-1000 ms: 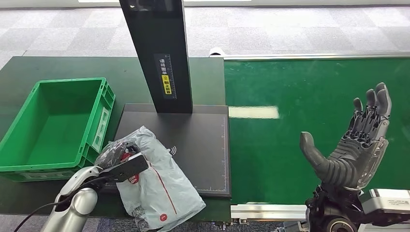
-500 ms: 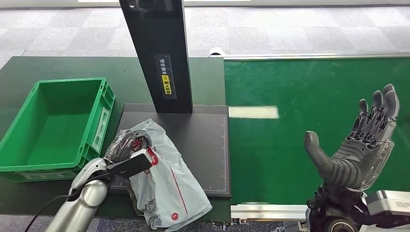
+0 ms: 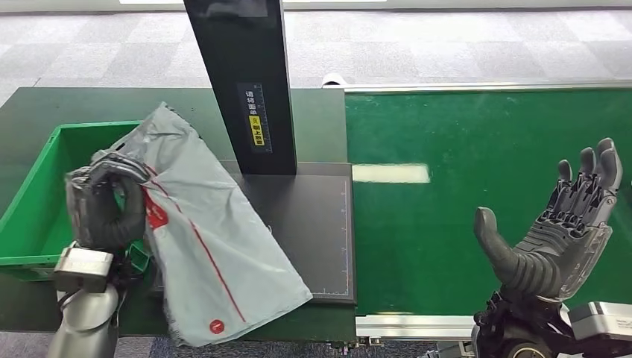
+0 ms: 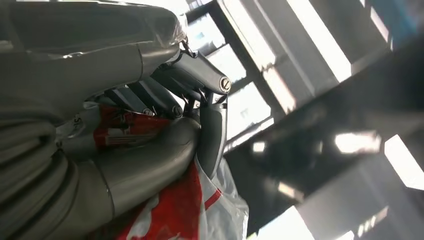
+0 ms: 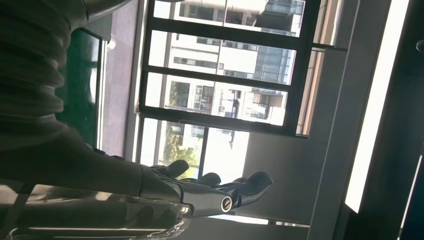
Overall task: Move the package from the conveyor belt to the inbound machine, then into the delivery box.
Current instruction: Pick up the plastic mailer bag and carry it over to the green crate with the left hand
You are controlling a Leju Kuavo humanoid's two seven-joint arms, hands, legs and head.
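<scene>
The package (image 3: 205, 239) is a grey plastic mailer with red stripes and a red dot. My left hand (image 3: 104, 205) grips its upper end and holds it lifted, so it hangs slanted over the black plate of the inbound machine (image 3: 313, 216) and the near right corner of the green delivery box (image 3: 45, 201). In the left wrist view the fingers (image 4: 165, 95) close around the red-printed package (image 4: 190, 210). My right hand (image 3: 559, 231) is raised over the green conveyor belt (image 3: 462, 149), palm up, fingers spread, holding nothing; the right wrist view shows the same hand (image 5: 210, 192).
The inbound machine's black post (image 3: 242, 82) rises behind its plate. The delivery box stands on a dark green table (image 3: 45, 104) to the left. A metal rail (image 3: 417, 326) edges the belt at the front.
My left hand has lifted the package off the machine's plate and swung it up and left toward the delivery box. The right hand drifted slightly right, still spread.
</scene>
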